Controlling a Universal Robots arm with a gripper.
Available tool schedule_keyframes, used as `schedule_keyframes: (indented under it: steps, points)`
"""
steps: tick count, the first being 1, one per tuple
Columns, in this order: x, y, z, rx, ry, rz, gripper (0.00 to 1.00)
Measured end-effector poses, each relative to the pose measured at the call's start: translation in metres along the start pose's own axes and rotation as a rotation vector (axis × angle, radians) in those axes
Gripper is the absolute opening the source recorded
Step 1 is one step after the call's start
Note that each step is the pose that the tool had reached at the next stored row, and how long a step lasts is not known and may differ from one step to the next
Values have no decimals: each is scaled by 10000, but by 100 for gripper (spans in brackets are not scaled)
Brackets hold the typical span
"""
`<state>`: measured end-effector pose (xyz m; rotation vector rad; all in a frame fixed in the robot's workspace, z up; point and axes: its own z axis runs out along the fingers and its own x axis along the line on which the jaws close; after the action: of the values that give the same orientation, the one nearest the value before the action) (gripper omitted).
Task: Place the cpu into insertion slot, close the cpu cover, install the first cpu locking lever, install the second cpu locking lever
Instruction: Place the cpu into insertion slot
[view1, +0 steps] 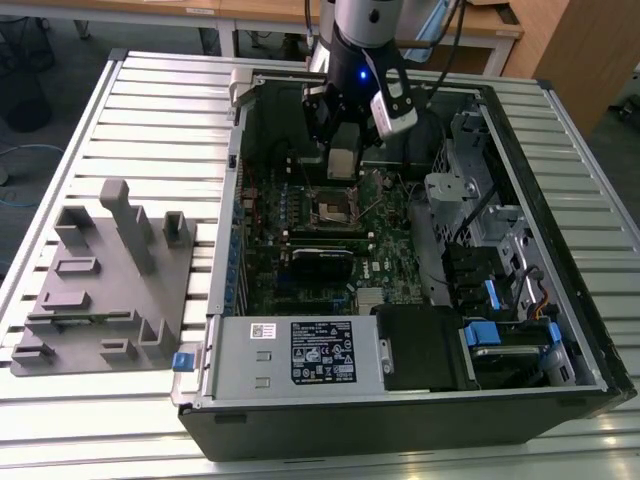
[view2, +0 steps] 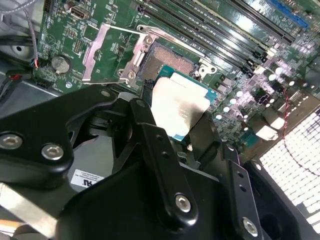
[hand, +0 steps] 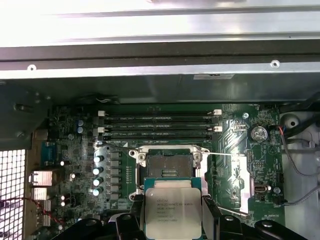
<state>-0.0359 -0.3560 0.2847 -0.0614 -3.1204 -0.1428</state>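
Inside the open computer case (view1: 520, 330) that lies on the slatted metal tabletop (view1: 150, 110), my tool (hand: 173, 220) is pinching the cpu (hand: 172, 206) by two opposite edges, one black finger on each side. In both wrist views the cpu shows as a small flat square with a pale silver-grey metal face, its corners rounded, seated on a thin teal-green base that peeks out as a narrow border along the edges. Lines of small dark print cross the upper part of the face in the first wrist view; in the second wrist view the face (view2: 180, 107) catches the light and looks almost white. In the exterior view the cpu (view1: 342, 162) hangs beneath my tool (view1: 343, 172), just above the insertion slot (view1: 333, 208) and apart from it. The insertion slot (hand: 169, 166) is bare, a dark square centre inside a silver metal rim, on the green motherboard (hand: 70, 165). The cpu cover (hand: 240, 180) is folded open to one side of the slot, and in the second wrist view it (view2: 136, 60) reads as a thin silver frame with a large window through which the board shows. Long black memory slots (hand: 160, 127) run beside the socket.
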Motion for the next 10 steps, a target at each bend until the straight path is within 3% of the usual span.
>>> schedule_keyframes:
  steps: [10]
  points:
    - [-1,-4,44,-30,-155,1709,54]
